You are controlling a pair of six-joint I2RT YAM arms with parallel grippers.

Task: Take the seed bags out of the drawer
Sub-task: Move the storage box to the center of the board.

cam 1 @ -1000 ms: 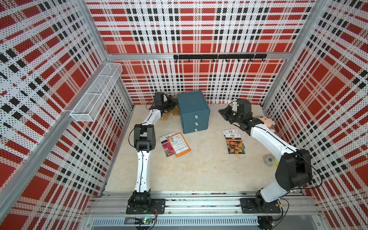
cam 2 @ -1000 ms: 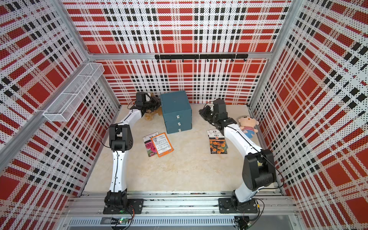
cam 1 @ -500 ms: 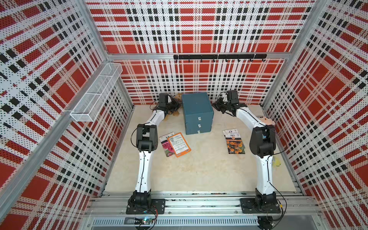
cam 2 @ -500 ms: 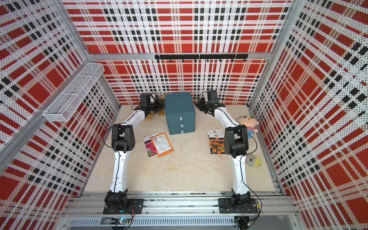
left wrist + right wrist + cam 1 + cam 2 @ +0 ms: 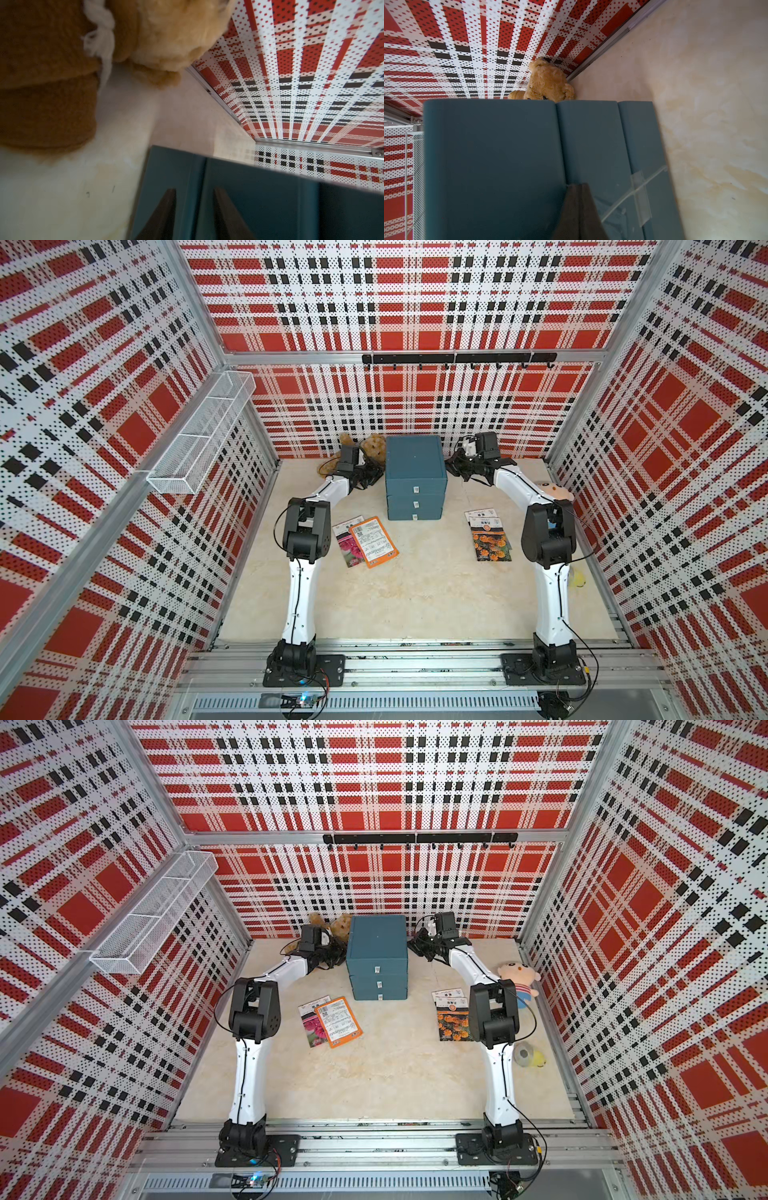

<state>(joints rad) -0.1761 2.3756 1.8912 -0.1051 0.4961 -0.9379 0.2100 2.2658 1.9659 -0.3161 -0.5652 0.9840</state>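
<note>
Turned the dark teal three-drawer cabinet (image 5: 415,464) from skewed to square with the bench's (image 5: 415,593) rear edge. Pulled the right arm's (image 5: 548,531) elbow in from the right edge, bringing its jaws up to the cabinet's right side. Moved the left jaws nearer its left side.

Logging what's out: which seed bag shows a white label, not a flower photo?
The orange-bordered seed bag, lying partly over the pink-flower bag; that one and the marigold bag show blooms.

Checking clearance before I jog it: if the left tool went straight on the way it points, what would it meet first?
The teal drawer unit: the left tool points at its side wall, seemingly close, though depth is unclear. The plush bear lies off that line.
</note>
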